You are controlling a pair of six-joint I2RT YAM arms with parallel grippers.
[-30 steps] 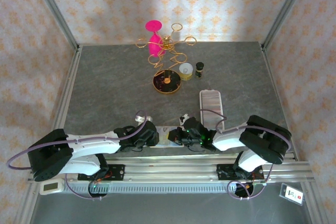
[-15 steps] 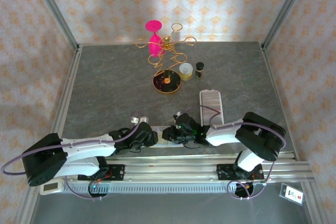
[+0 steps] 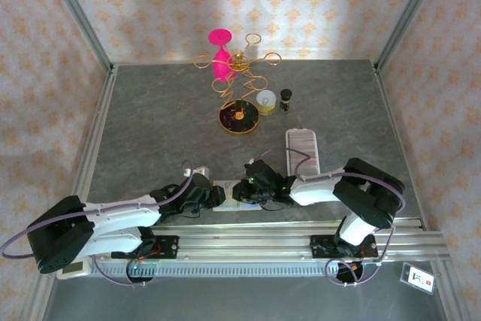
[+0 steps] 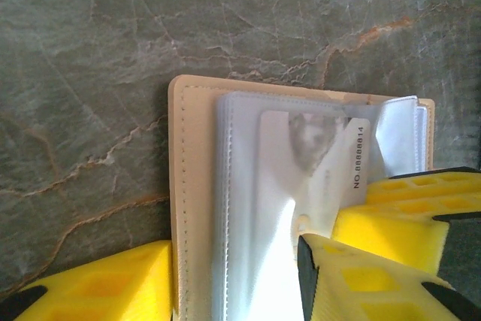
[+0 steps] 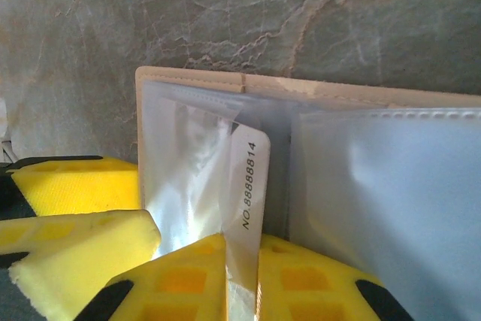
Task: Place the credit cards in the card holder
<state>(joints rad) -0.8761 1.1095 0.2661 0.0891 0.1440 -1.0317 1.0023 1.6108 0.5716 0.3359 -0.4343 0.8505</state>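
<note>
Grey marbled tabletop (image 4: 113, 50), beige card holder (image 4: 180, 186), card (image 5: 252, 186) marked "NO.88888814"

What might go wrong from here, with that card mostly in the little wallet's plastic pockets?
1. The credit card lies mostly in its pocket, between the right claw's slightly open fingers, so its corner may snag the floppy clear sleeve and crumple it instead of sliding all the way in.
2. The card holder lies loose on the table. The left claw seems open over it, so a push might shove it aside.
</note>
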